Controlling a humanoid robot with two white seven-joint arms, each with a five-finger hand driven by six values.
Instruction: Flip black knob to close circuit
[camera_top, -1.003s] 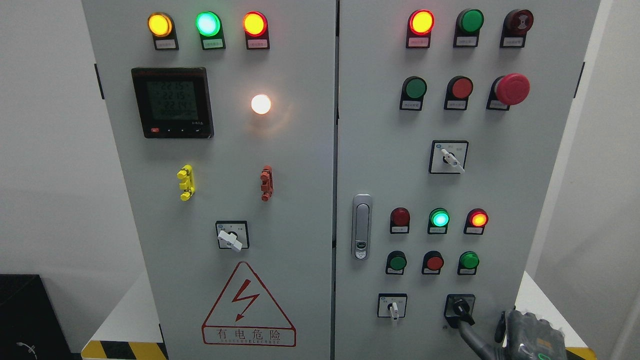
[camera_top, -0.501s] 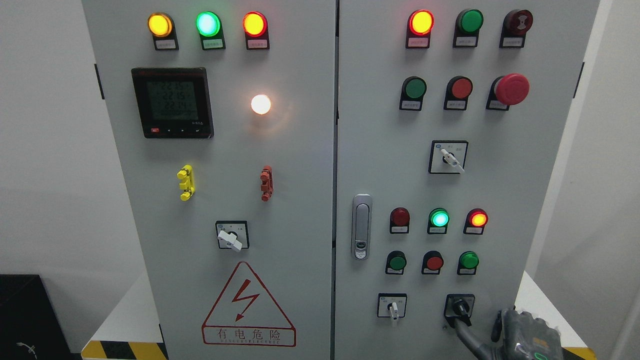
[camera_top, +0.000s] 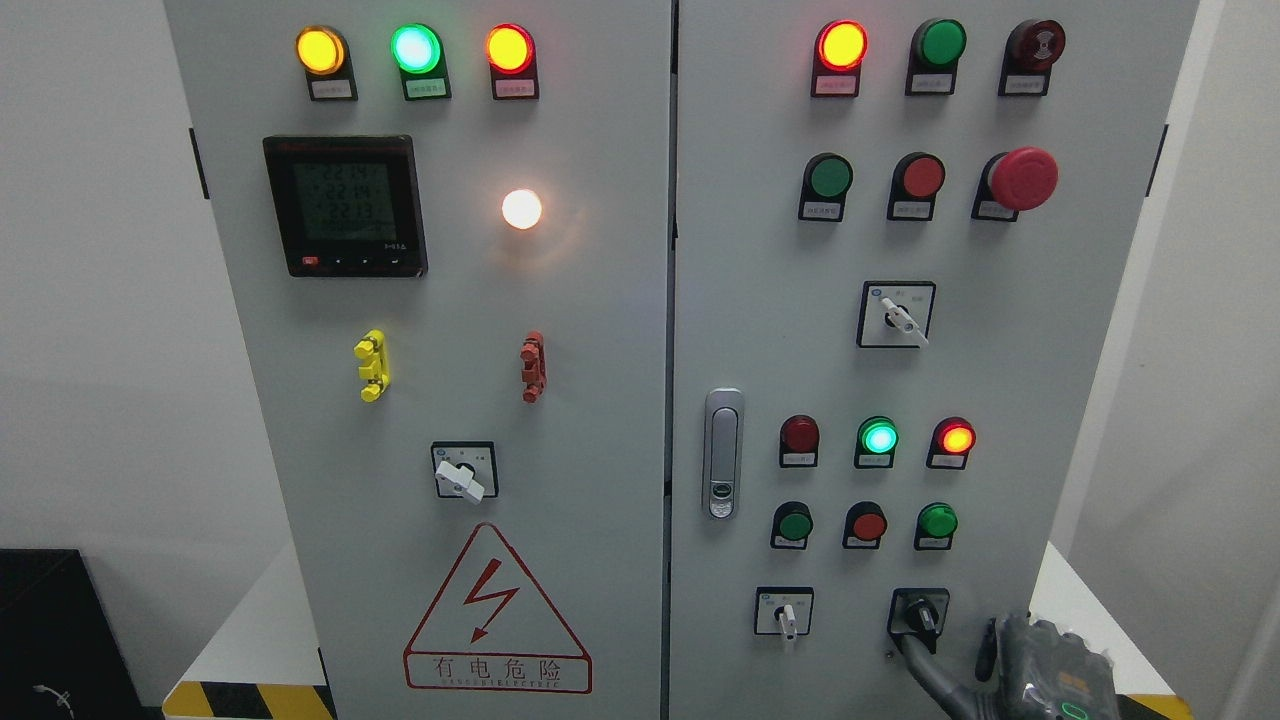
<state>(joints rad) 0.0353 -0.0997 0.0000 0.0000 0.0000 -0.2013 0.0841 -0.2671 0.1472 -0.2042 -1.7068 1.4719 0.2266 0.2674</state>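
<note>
The black knob (camera_top: 920, 613) sits in a black square plate at the lower right of the cabinet's right door (camera_top: 760, 330), its handle pointing almost straight down. My right hand (camera_top: 990, 655) comes up from the bottom right corner, dark grey with a green light on its back. One long finger (camera_top: 925, 672) stretches up and left, and its tip touches the underside of the knob. A second finger stands up beside the palm, apart from the knob. Nothing is clasped in the hand.
A white selector switch (camera_top: 787, 613) is left of the black knob, and another (camera_top: 900, 316) is higher up. Lit and unlit lamps and push buttons fill the right door, with a red mushroom stop button (camera_top: 1022, 178) near the top. The door handle (camera_top: 722, 453) sits at the seam.
The black knob's handle has swung from pointing down-right to almost straight down. My right hand has risen a little and shifted slightly left. The meter digits changed.
</note>
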